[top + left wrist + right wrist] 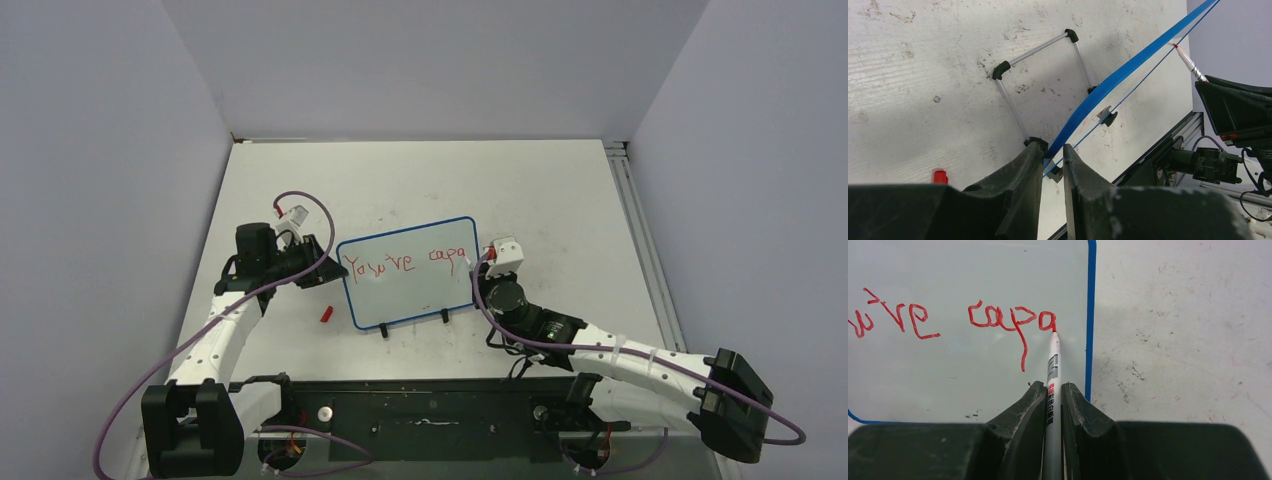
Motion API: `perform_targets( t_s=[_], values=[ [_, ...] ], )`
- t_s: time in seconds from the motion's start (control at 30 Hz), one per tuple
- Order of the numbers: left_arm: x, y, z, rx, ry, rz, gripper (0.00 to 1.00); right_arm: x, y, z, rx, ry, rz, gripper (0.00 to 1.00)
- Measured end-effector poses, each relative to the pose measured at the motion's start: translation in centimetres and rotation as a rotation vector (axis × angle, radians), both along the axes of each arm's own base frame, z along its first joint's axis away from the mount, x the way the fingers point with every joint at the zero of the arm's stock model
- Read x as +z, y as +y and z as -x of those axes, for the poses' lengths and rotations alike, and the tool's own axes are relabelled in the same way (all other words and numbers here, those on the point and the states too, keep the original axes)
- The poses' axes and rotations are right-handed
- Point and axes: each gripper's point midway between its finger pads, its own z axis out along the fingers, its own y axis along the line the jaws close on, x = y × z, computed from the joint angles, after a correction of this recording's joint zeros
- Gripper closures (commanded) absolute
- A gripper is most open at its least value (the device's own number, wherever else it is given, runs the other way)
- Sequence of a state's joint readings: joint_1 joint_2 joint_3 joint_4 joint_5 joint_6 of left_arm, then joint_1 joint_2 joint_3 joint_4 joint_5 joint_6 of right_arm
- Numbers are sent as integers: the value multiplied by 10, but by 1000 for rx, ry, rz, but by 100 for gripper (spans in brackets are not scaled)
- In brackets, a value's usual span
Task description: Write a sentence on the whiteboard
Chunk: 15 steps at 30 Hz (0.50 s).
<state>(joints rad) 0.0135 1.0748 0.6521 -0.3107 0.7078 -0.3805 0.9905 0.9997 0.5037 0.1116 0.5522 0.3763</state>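
Note:
The whiteboard [410, 290], blue-framed, stands tilted at mid-table on two black feet. Red lettering, the sentence [405, 262], reads "You've capa" along its top. My left gripper [318, 262] is at the board's left edge; in the left wrist view its jaws [1053, 150] are shut on the blue frame [1128, 70]. My right gripper [1053, 386] is shut on a grey marker [1053, 360]. The marker's red tip touches the last "a" of the sentence [1008, 320], close to the board's right frame [1091, 315].
A red marker cap [326, 314] lies on the table near the board's lower left corner. A wire stand [1043, 45] props the board from behind. An aluminium rail [640, 230] runs along the table's right edge. Grey walls enclose the table.

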Motion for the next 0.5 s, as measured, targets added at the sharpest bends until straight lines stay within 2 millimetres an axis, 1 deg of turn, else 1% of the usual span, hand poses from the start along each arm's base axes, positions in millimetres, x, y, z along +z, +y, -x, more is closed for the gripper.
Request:
perform_targets(
  t_s=[0.2,0.5],
  values=[
    [0,0,0,0,0,0,80,-3,1,5,5,7,-1,95],
    [0,0,0,0,1,0,80,-6,-7,7,-24,16,20,95]
  ],
)
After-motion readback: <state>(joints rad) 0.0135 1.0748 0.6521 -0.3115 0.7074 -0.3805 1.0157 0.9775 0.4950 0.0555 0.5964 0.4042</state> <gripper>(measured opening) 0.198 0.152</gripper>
